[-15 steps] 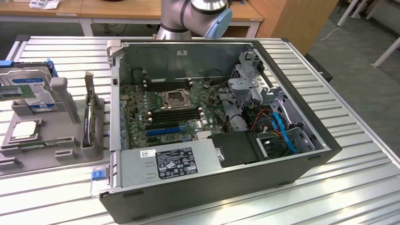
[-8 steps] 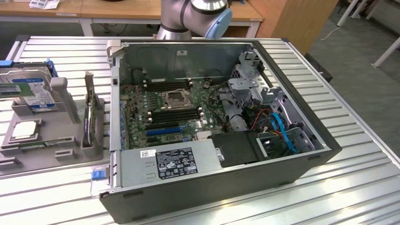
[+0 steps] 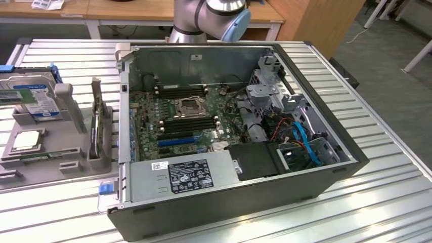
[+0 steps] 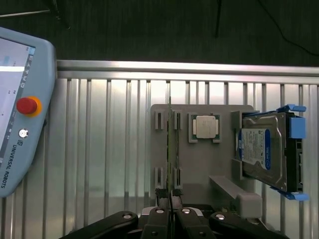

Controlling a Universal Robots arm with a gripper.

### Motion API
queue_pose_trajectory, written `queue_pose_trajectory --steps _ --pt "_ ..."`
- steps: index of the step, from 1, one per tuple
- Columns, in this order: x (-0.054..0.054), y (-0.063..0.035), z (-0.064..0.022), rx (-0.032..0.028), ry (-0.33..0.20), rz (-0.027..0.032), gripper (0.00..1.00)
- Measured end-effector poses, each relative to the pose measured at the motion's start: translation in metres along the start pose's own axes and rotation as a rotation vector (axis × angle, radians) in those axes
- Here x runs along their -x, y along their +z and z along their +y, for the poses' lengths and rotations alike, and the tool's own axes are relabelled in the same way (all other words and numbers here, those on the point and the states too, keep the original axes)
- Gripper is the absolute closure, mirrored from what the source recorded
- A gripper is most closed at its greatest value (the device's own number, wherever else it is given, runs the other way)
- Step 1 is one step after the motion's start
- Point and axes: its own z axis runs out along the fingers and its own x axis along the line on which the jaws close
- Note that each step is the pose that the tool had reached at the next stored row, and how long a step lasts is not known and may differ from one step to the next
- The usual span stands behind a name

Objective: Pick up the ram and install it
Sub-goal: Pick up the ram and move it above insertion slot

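The claw [image 4: 170, 201] is clenched shut and holds nothing. The ram [image 4: 170, 144] stands on edge in the grey holder [image 4: 224, 112] on the desk [image 4: 99, 149], just beside the CPU chip [image 4: 205, 126].

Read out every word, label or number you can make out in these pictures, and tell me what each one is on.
"UNIVERSAL ROBOTS": along the edge of the grey control tablet.
Black label on the power supply: print too small to read.
White sticker beside it: too small to read.
Blue label on the hard drive: too small to read.
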Motion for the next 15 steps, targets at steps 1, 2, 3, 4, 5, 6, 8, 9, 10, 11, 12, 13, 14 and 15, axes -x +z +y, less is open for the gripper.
queue_pose_trajectory --steps 1,2,3,4,5,6,8,9,10,11,12,13,14,15 --pt "0.0000 -0.0003 0.0000 0.0000 0.000 0.0000 0.89" --pt "0.0000 -0.0006 0.0000 -0.0001 0.000 -0.0001 0.89" --pt "0.0000 -0.0008 0.0000 -0.0001 0.000 -0.0001 0.89" --pt "0.0001 -0.0008 0.0000 -0.0001 0.000 -0.0001 0.89" --pt "0.0001 -0.0007 0.0000 -0.0001 0.000 -0.0002 0.89" --pt "0.0000 -0.0008 0.0001 0.0000 0.000 -0.0001 0.89" --pt "0.0001 -0.0009 0.0000 0.0001 0.000 0.0000 0.89" --pt "0.0001 -0.0010 -0.0001 0.0002 0.000 0.0001 0.89" --pt "0.0000 -0.0010 -0.0004 0.0001 0.000 0.0001 0.89" --pt "0.0000 -0.0009 -0.0007 0.0000 0.000 0.0000 0.89" --pt "0.0000 -0.0009 -0.0011 -0.0001 0.000 0.0000 0.89" --pt "0.0000 -0.0009 -0.0015 0.0000 0.000 -0.0001 0.89" --pt "0.0001 -0.0010 -0.0020 0.0001 0.000 0.0000 0.89" --pt "0.0001 -0.0010 -0.0024 0.0000 0.000 -0.0001 0.89"
